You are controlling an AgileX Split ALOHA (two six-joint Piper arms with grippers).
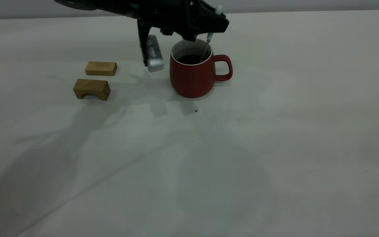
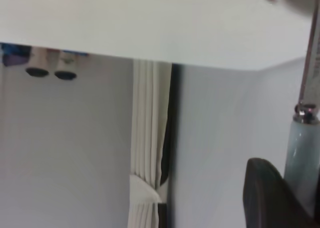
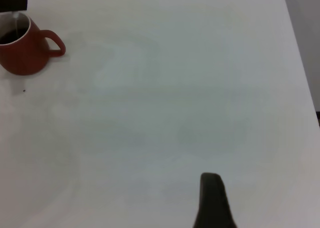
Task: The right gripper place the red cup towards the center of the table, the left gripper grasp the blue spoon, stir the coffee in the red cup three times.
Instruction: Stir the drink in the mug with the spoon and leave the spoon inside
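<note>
Stirring under way: left hand [image 1: 213, 31] clamped on blue spoon [image 1: 210, 37], bowl dipped in coffee [image 1: 191, 59]; red cup [image 1: 194, 74] already placed mid-worktop [image 1: 275, 148]; stir count unclear.

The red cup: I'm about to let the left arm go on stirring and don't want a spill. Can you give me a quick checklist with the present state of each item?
1. The red cup stands upright on the table: ok.
2. The blue spoon is held by the left gripper, handle above the rim: ok.
3. Spoon neck slants down inside the cup into the coffee: ok; how deep the bowl sits: cannot tell.
4. Coffee level sits well below the white rim: ok.
5. The two wooden blocks lie apart from the cup, on its side away from the handle: ok.
6. The right gripper is far from the cup: ok; fingers: cannot tell.
</note>
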